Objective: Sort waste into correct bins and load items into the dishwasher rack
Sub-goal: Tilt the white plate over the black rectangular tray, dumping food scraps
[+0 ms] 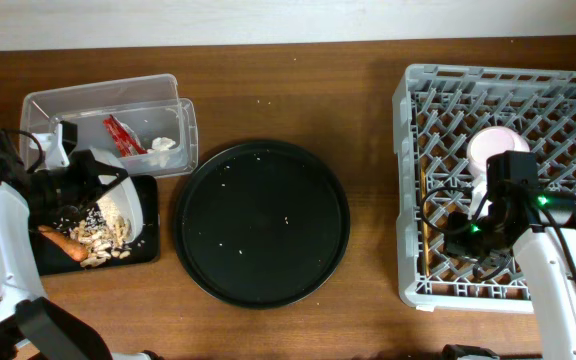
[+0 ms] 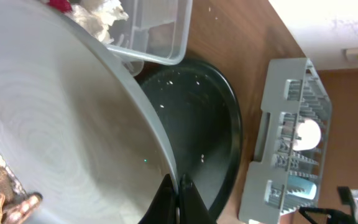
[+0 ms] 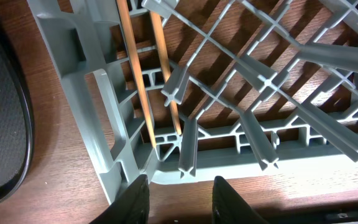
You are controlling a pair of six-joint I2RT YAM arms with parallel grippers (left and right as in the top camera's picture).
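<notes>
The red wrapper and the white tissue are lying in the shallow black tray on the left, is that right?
Not quite. The red wrapper and the white tissue are on the left, but they lie in the clear tub, not in the shallow black tray just below it. The overhead view shows this.

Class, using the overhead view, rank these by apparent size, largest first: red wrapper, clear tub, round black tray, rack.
1. rack
2. round black tray
3. clear tub
4. red wrapper
</notes>
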